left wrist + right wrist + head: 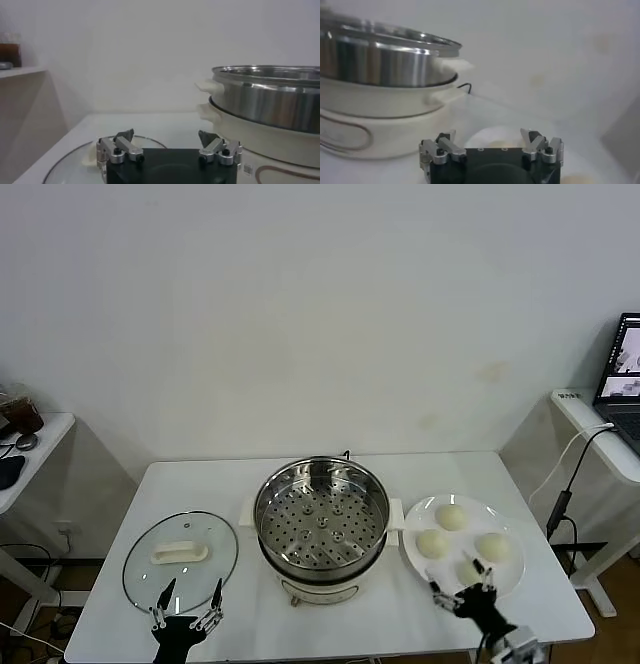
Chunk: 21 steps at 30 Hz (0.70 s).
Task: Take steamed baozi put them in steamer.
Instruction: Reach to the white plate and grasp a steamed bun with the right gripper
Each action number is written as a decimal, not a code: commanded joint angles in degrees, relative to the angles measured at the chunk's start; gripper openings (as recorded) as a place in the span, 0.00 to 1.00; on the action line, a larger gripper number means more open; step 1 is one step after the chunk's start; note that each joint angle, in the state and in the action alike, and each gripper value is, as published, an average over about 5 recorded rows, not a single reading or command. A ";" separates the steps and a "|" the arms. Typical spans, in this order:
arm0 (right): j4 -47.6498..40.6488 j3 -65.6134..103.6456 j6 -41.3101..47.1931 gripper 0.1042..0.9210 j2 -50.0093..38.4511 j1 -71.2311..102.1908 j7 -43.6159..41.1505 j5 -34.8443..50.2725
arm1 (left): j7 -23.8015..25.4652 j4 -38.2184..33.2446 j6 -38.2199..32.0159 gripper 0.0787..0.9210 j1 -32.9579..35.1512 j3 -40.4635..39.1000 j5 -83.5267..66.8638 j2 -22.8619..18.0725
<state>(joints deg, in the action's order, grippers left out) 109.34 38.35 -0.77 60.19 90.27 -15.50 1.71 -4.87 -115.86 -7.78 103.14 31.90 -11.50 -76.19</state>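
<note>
Currently steamer [321, 524] empty; four steamed baozi [452, 516] on plate [507, 577]. Right gripper [462, 582] spread at plate's near edge; left gripper [187, 599] spread.

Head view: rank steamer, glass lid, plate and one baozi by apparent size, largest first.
1. Steamer.
2-3. Glass lid and plate: they look alike, so no ranking between them.
4. Baozi, far the smallest.
</note>
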 commanded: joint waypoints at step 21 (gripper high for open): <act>-37.80 -47.65 -3.41 0.88 -26.09 -69.05 -42.40 -24.93 | 0.27 0.17 -1.35 0.88 -1.08 2.08 1.68 -2.11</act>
<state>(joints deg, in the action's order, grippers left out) 85.94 13.50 -2.63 36.13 47.50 -43.86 -18.97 -4.41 -115.84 -9.15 102.32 33.49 -10.15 -78.13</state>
